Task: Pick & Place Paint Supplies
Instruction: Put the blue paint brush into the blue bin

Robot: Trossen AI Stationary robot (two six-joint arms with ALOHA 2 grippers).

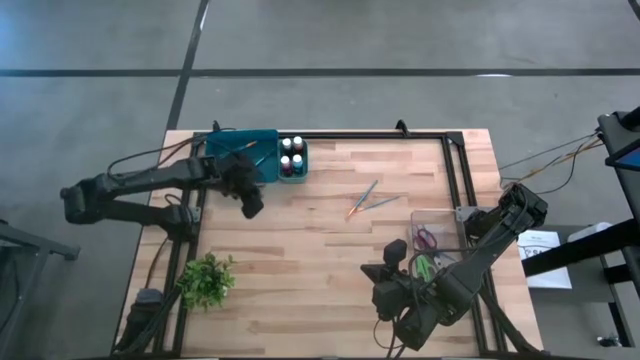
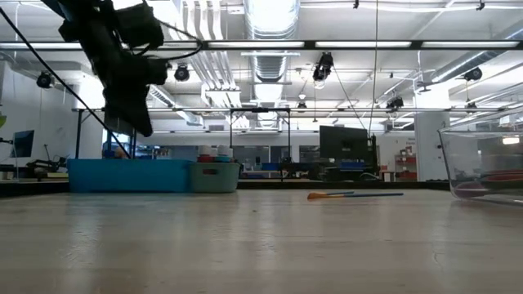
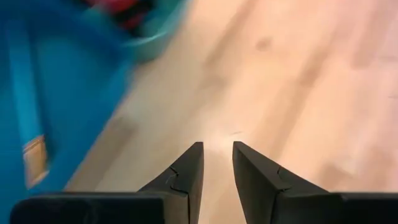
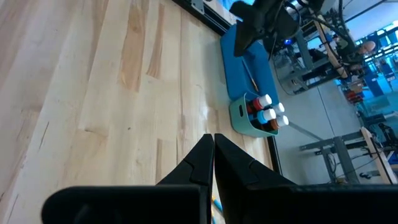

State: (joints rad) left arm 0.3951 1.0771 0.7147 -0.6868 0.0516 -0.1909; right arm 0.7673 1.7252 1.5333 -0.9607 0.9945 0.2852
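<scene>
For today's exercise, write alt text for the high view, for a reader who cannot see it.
Seen from above, the left gripper hovers, fingers open and empty, beside a blue tray holding two paintbrushes. Two more paintbrushes lie mid-table. The right gripper, shut, waits near a clear bin.

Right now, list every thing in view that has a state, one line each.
Left pincer: open, empty, above the table beside the blue tray.
Right pincer: shut, empty, over bare wood.
Blue tray: two brushes lying inside.
Paintbrushes: two, flat on the table, ends crossing.
Paint bottles: upright, capped, in the small teal bin.
Clear bin: open-topped, scissors inside.
Plant: on the table, apart from the rest.
</scene>
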